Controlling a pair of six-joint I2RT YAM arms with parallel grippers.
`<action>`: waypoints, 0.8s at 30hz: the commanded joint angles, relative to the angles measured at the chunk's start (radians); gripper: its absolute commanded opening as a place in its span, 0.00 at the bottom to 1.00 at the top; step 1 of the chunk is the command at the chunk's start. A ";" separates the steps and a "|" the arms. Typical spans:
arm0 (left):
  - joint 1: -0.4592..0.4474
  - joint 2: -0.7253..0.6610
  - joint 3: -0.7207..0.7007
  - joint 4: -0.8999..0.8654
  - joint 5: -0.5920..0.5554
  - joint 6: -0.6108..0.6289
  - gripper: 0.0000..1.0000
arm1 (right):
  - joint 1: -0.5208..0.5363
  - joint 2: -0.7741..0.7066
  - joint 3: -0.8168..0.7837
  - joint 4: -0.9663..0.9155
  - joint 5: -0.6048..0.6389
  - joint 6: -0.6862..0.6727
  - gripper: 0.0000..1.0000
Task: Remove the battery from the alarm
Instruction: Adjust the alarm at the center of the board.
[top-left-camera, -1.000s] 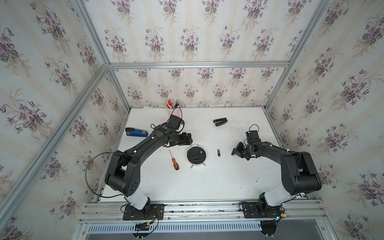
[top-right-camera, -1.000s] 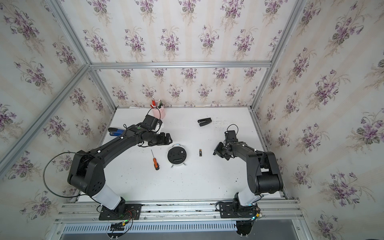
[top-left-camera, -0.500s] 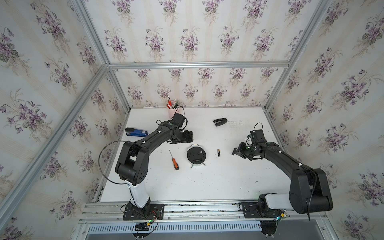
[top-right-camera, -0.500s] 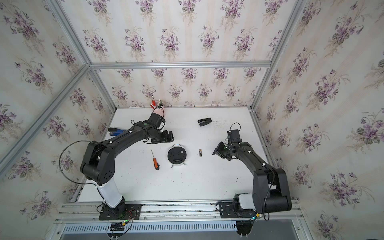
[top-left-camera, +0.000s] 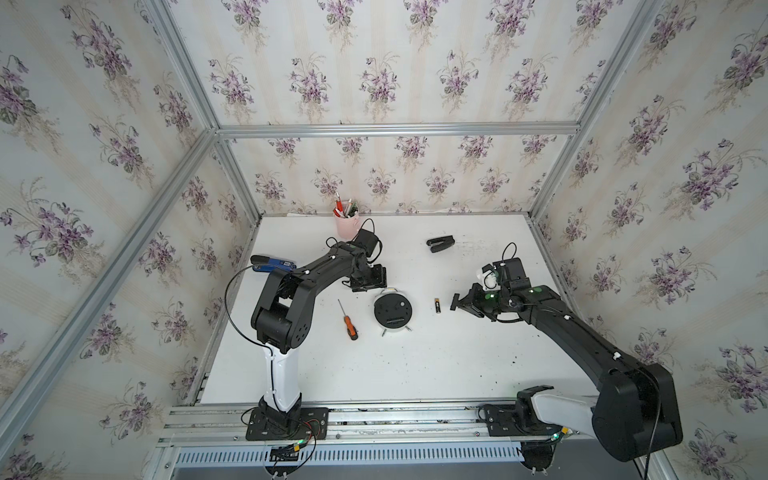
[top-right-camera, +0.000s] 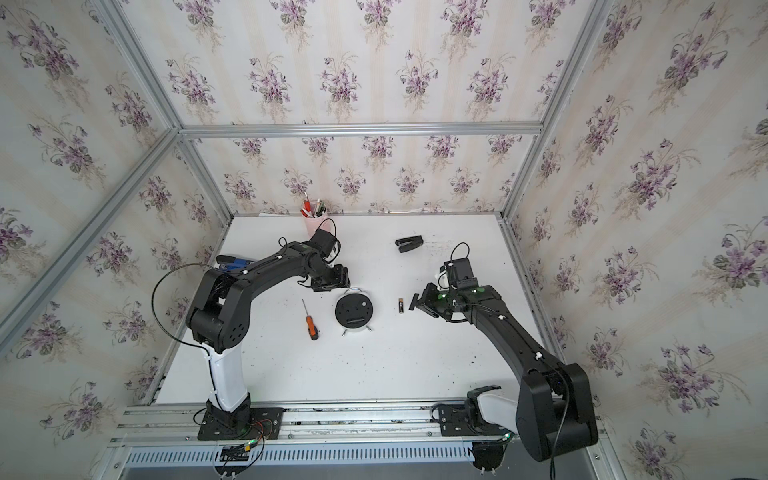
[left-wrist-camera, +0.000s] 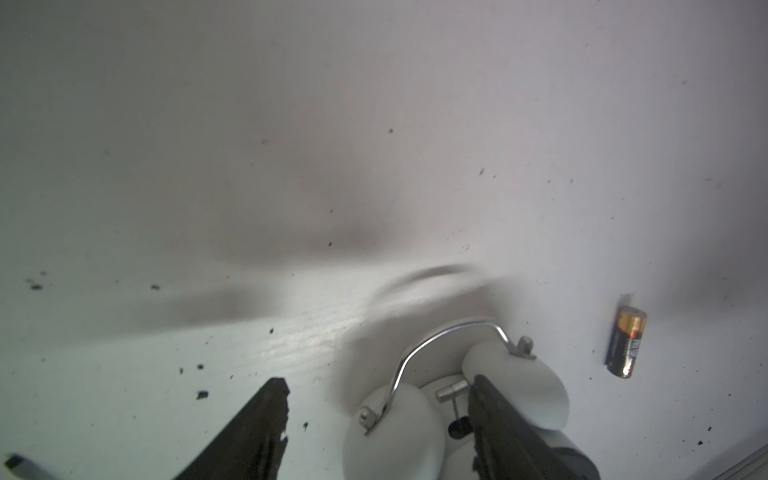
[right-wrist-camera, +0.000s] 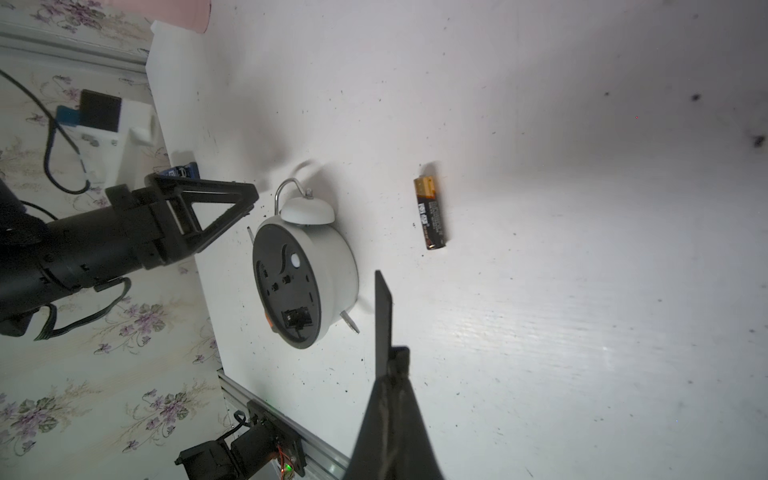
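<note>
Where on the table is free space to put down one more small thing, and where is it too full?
The wide strip of table between the alarm and the front rail is bare. The back right corner, beyond the stapler, is free too. Crowded: the middle row of screwdriver, alarm and battery, with left gripper and right gripper close.

alarm: back up | battery: on table beside it, apart

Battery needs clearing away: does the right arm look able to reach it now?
Likely yes: the battery lies alone on the table just before the right pincer, clear of the alarm; shut jaws must open first.
</note>
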 joint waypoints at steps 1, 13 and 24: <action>-0.008 -0.011 -0.022 -0.071 -0.041 0.000 0.69 | 0.009 0.012 0.015 0.010 0.003 0.008 0.00; -0.086 -0.054 -0.086 -0.220 -0.110 0.042 0.69 | 0.077 0.082 0.123 -0.002 0.022 -0.014 0.00; -0.157 -0.209 -0.249 -0.177 -0.031 -0.069 0.68 | 0.306 0.098 0.115 -0.022 -0.014 -0.019 0.00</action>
